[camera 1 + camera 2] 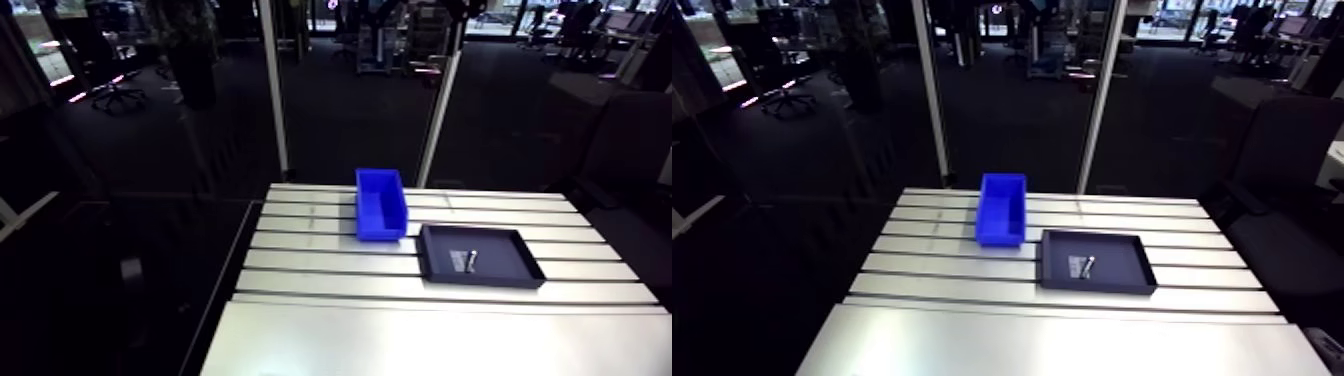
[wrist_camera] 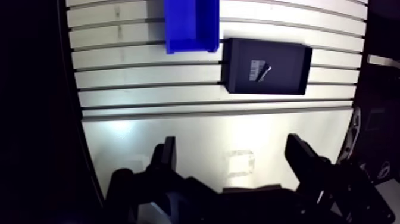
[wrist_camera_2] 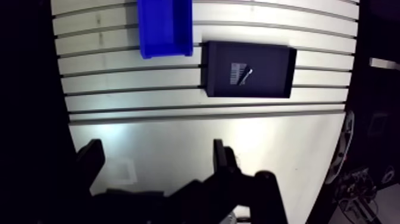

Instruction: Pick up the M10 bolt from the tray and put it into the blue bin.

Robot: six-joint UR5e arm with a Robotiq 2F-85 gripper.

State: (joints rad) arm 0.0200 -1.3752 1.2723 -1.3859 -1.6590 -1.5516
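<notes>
So, the bolt (image 2: 266, 71) in the tray (image 2: 291, 80) looks small, stiff and slick, likely to roll; I'd pinch across its shank. Meanwhile the gripper (image 2: 233, 149) hangs wide open, empty.

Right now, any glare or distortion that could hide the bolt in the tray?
Wrist view: glare washes the bare table ahead of the open gripper, and the slots bow, yet the bolt stands out pale on the dark tray. Arm view: glare on the table's near end, slots straight, bolt only a small pale streak.
</notes>
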